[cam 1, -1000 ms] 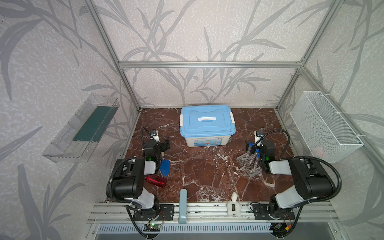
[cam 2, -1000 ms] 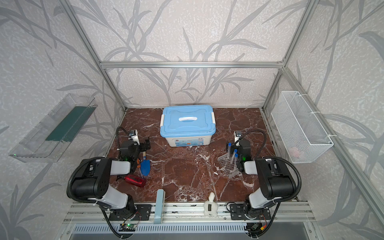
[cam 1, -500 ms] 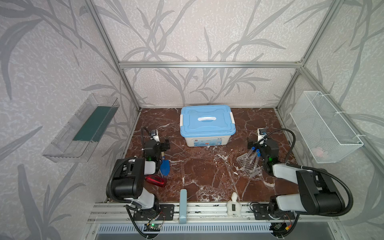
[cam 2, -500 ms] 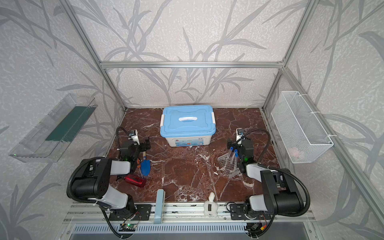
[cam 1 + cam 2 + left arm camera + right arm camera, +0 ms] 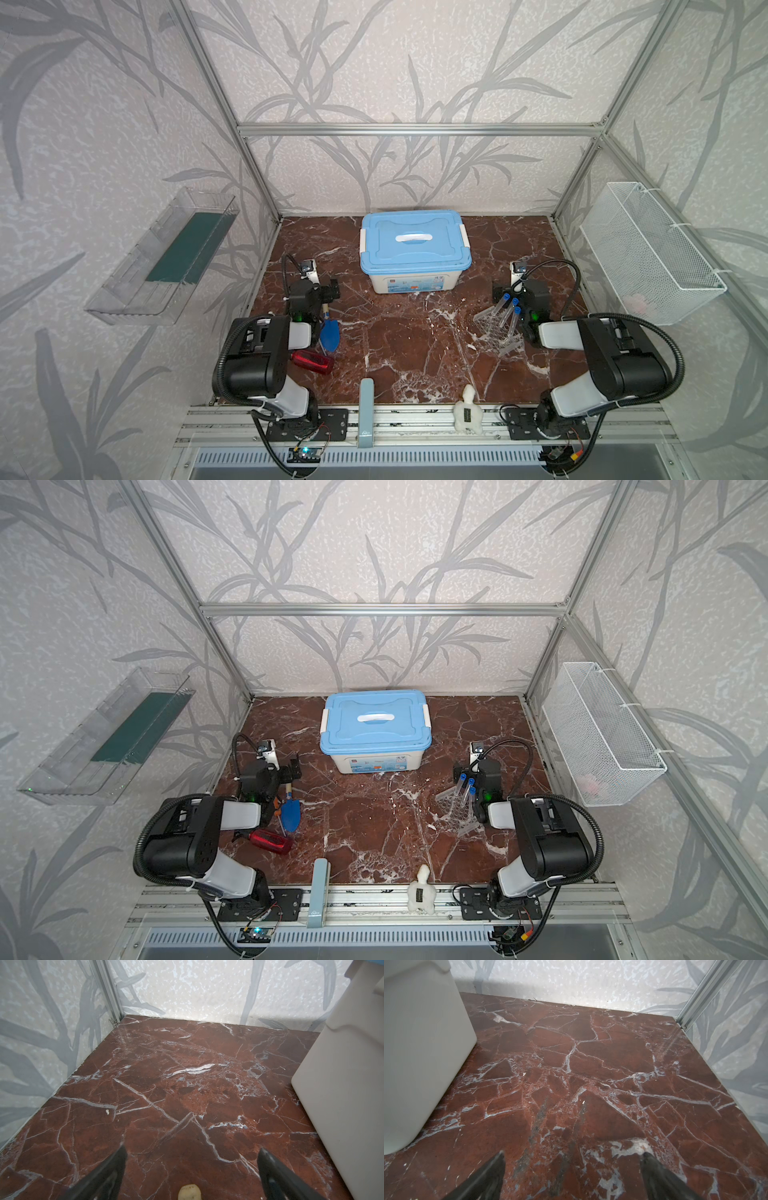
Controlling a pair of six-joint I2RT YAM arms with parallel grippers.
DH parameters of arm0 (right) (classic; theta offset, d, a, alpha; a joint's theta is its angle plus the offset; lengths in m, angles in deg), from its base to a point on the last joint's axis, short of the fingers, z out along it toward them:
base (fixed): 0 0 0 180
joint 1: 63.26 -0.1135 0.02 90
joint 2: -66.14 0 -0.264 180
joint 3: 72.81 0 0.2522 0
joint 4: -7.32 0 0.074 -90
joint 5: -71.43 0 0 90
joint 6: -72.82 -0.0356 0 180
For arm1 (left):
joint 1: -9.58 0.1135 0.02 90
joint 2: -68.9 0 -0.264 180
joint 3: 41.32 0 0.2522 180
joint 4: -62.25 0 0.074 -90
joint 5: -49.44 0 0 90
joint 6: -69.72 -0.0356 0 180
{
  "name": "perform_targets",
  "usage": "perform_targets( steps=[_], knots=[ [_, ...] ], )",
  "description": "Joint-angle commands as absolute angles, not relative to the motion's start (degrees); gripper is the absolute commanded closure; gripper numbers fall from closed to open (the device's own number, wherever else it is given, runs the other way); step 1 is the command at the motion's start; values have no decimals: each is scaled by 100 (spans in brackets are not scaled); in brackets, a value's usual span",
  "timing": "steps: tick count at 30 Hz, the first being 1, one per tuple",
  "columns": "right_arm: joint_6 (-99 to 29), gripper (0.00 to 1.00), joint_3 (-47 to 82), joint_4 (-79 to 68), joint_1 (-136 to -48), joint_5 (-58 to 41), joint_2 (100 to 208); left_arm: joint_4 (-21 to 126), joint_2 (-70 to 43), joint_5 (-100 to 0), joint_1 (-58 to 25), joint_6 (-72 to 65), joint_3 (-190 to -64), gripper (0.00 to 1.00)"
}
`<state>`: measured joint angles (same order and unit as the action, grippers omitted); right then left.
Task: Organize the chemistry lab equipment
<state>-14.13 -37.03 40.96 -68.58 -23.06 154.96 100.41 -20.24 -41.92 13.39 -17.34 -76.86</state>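
A clear perforated rack [image 5: 494, 330] [image 5: 455, 810] stands tilted on the marble floor at the right, with three blue-capped test tubes [image 5: 509, 309] [image 5: 465, 789] leaning in it. My right gripper [image 5: 498, 291] [image 5: 574, 1153] is just behind the rack, open, with only bare floor between its fingers. My left gripper [image 5: 332, 286] [image 5: 192, 1148] hovers low at the left, open and empty, above the end of a wooden handle [image 5: 189, 1191].
A closed blue-lidded box [image 5: 415, 245] [image 5: 342, 1084] [image 5: 415, 1053] stands at the middle back. A blue trowel [image 5: 329, 334] and a red-handled tool [image 5: 312, 360] lie by the left arm. A clear shelf [image 5: 166, 257] and a wire basket [image 5: 648, 253] hang on the side walls.
The right arm's elbow dipped toward the front right and came back up; its gripper stayed by the rack. The left arm has not moved.
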Motion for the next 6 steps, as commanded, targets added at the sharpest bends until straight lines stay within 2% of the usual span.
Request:
perform_targets(
  steps=[1,6],
  knots=[
    [-1435,1,-3655,4332,-6891,-2402,15456,10195,-2053,-4153,1345,-1843,-7667,1],
    [-1425,1,-3655,4331,-6889,-2401,15456,10090,-2065,-4133,1336,-1848,-7739,1]
  ],
)
